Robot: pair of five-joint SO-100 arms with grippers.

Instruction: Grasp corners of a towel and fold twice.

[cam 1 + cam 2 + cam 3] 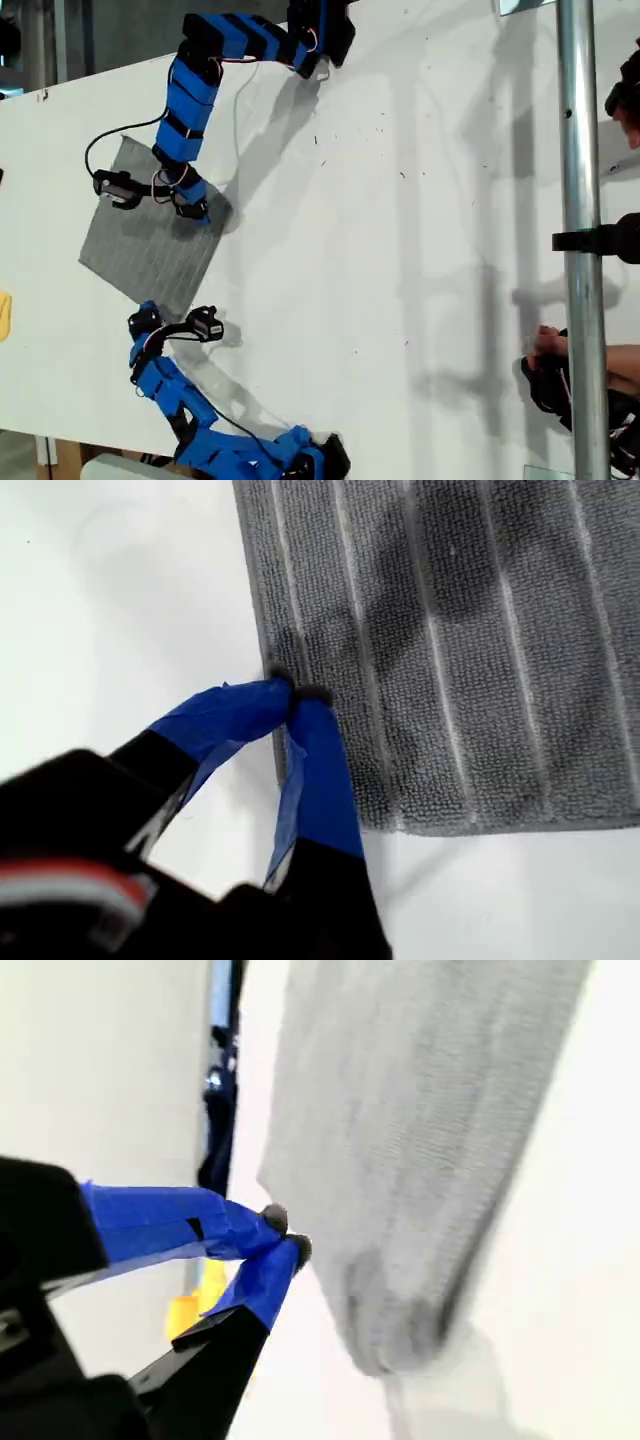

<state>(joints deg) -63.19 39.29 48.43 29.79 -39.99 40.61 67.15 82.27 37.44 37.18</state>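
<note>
On the white desk [400, 250] lies the thin grey ribbed towel [150, 235]. My first gripper [296, 695] has its jaws clamped on the towel's edge. My second gripper [285, 1235] has its jaws together beside the towel, gripping nothing.

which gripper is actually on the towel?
My first gripper: its tips are shut on the towel at its edge. My second gripper has its shut tips beside the cloth, not on it.

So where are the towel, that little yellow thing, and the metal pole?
towel [140, 240]: exterior view, middle of the ribbed grey cloth.
yellow thing [4, 316]: exterior view, its visible part at the left edge.
pole [580, 200]: exterior view, mid shaft.
</note>
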